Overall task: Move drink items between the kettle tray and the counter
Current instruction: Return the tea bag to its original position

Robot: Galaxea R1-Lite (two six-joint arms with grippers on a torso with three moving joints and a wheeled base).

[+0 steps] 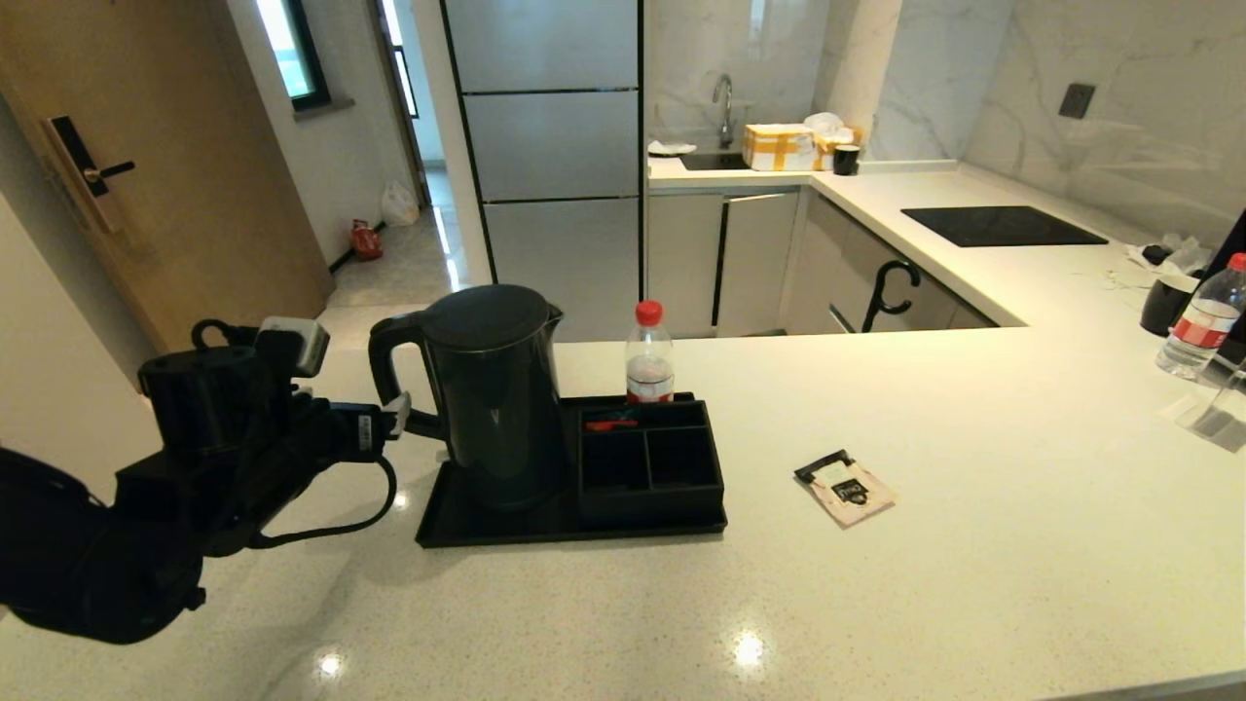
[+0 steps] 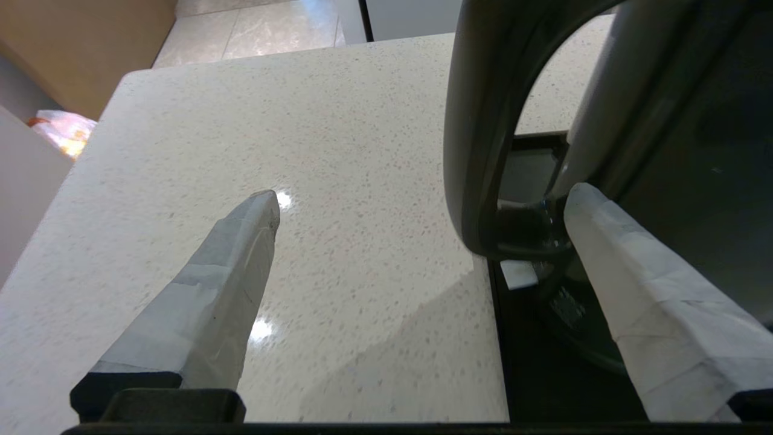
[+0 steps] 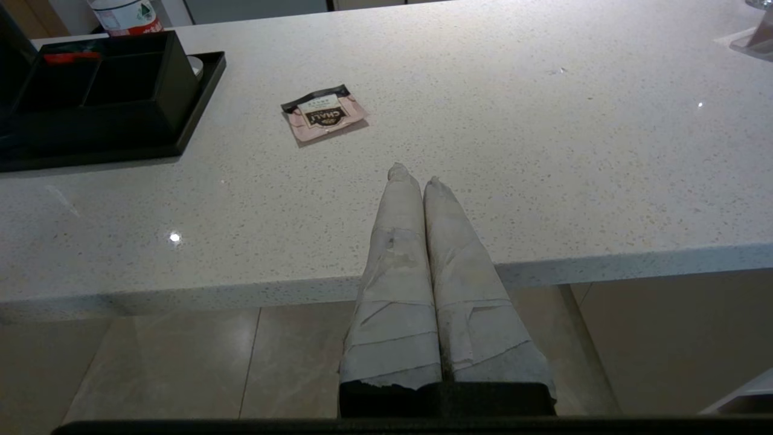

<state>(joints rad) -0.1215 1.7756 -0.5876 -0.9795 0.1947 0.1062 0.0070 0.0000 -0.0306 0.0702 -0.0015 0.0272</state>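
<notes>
The tall black kettle (image 1: 496, 389) stands on the left part of the kettle tray (image 1: 574, 524), next to its boxed compartment section (image 1: 650, 462). My left gripper (image 1: 394, 414) is open at the kettle's loop handle (image 2: 477, 151). The handle lies between the fingers, one fingertip (image 2: 580, 196) reaching inside the loop, and nothing is gripped. The pale-pink sachet (image 1: 847, 489) lies flat on the counter (image 1: 925, 584) to the right of the tray, also seen as sachet (image 3: 324, 113). My right gripper (image 3: 413, 175) is shut and empty, over the counter's front edge, outside the head view.
A clear red-capped bottle (image 1: 649, 355) stands just behind the tray. Another bottle (image 1: 1202, 316) and a black mug (image 1: 1166, 304) sit at the far right. A small red item (image 1: 611, 424) lies in one compartment. A black hob (image 1: 1003, 226) is set into the back counter.
</notes>
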